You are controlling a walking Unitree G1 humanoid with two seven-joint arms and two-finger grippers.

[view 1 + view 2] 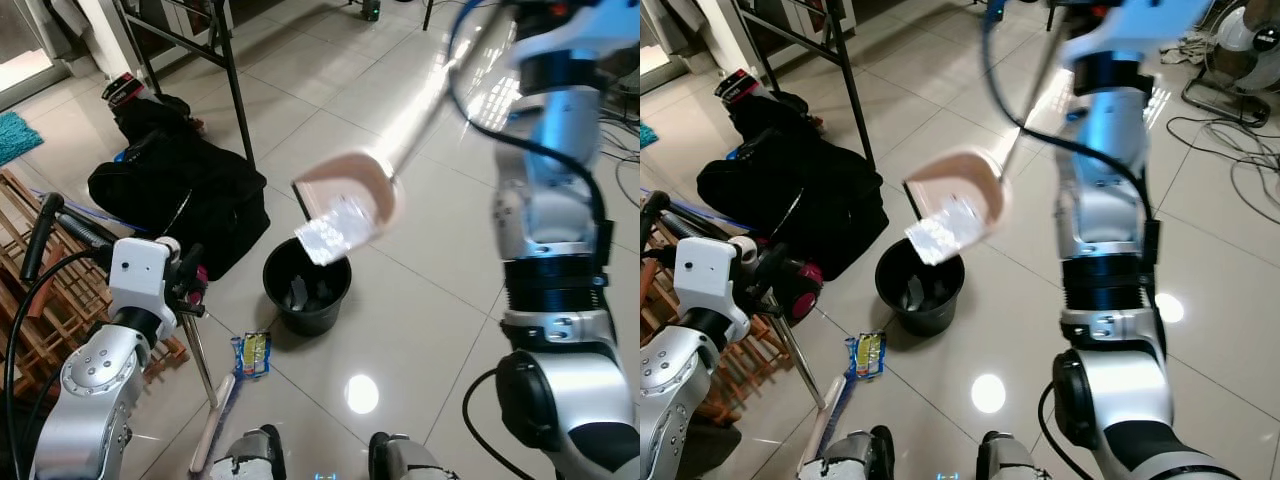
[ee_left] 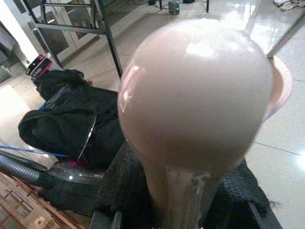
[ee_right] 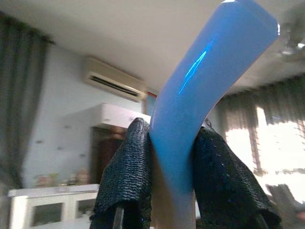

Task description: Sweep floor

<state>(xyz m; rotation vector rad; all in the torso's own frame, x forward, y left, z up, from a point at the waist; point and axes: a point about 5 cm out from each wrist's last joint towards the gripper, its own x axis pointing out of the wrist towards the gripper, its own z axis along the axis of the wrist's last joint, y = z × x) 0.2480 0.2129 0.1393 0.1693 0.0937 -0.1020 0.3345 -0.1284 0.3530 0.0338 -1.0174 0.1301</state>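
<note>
Tipping the dustpan (image 1: 348,196) above the black bin (image 1: 306,285): keep its lip over the bin mouth while the silvery wrapper (image 1: 334,234) slides off. Right gripper (image 3: 171,143) clamps the blue handle; left gripper (image 2: 183,188) clamps the broom (image 1: 213,395). Snack packet (image 1: 253,354) lies beside the bin, unswept.

Open tile (image 1: 430,290) right of black bin (image 1: 307,290); black bag (image 1: 180,190), metal stand (image 1: 235,90) crowding left.

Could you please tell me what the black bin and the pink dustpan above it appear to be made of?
The round black bin looks like matte plastic, with a dull, even rim. The pink dustpan looks like smooth, glossy plastic, though it is blurred. Its long handle seems to be shiny plastic at the grip, judging by the bright reflection.
</note>
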